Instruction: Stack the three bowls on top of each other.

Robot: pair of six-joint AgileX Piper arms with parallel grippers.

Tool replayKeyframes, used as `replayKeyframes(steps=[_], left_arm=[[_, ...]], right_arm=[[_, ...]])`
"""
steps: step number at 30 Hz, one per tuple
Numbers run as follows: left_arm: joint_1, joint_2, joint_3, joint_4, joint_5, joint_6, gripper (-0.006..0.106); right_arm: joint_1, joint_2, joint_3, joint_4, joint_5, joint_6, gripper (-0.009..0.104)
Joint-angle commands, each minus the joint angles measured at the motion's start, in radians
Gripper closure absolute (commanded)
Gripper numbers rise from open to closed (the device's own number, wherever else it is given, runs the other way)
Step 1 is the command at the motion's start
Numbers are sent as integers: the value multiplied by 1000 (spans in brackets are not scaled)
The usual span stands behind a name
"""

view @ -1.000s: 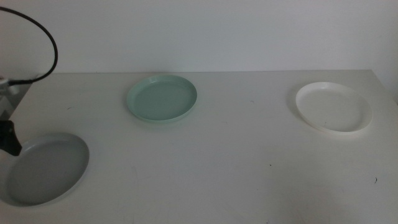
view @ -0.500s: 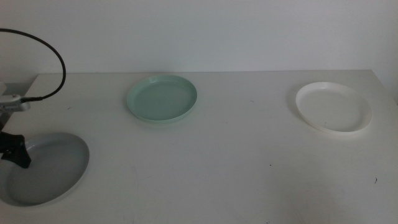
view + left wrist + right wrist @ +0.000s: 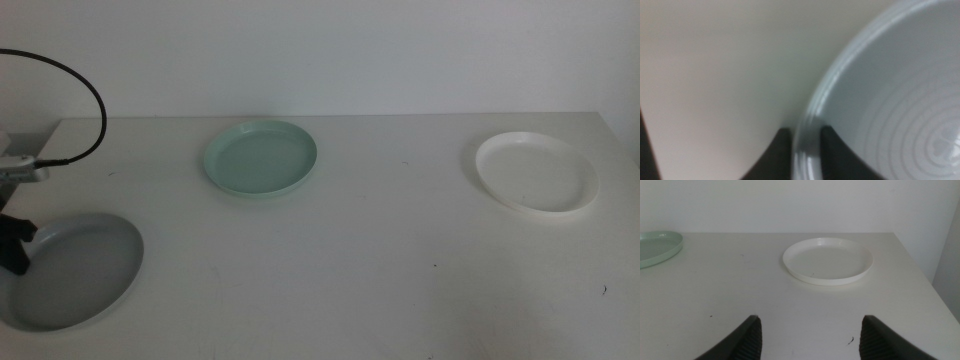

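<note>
The left tool (image 3: 806, 150) is pinching the grey bowl's (image 3: 75, 270) rim, the bowl sitting well left of the green bowl (image 3: 261, 159) and white bowl (image 3: 537, 172), while the right tool (image 3: 810, 335) is waiting wide open.

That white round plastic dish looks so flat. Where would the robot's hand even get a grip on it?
Probably at the rim. The white round plastic dish lies flat on the table, so only its low raised edge gives something to pinch, one finger inside and one outside. The near edge looks easiest, since the open right hand faces it from that side. The left hand straddles the grey dish rim this way.
</note>
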Motion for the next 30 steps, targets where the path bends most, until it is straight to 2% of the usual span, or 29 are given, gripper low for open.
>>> replayKeyframes(steps=[1, 2, 3, 11, 16, 25, 30], left_arm=[[-2, -41, -19, 3, 40, 2, 91], [-2, -41, -19, 11, 49, 2, 99], [-2, -43, -19, 21, 56, 4, 100], [-15, -140, -69, 74, 103, -16, 100], [-102, -204, -191, 132, 258, -98, 100], [-330, -232, -280, 23, 352, -249, 100], [-490, -232, -280, 3, 316, -342, 100]], right_arm=[[-6, -27, -6, -11, -71, -11, 45], [-6, -27, -6, -11, -71, -11, 45], [-6, -27, -6, -11, -71, -11, 45], [-6, -27, -6, -11, -71, -11, 45], [-6, -27, -6, -11, -71, -11, 45], [-6, -27, -6, -11, -71, -11, 45], [-6, -27, -6, -11, -71, -11, 45]])
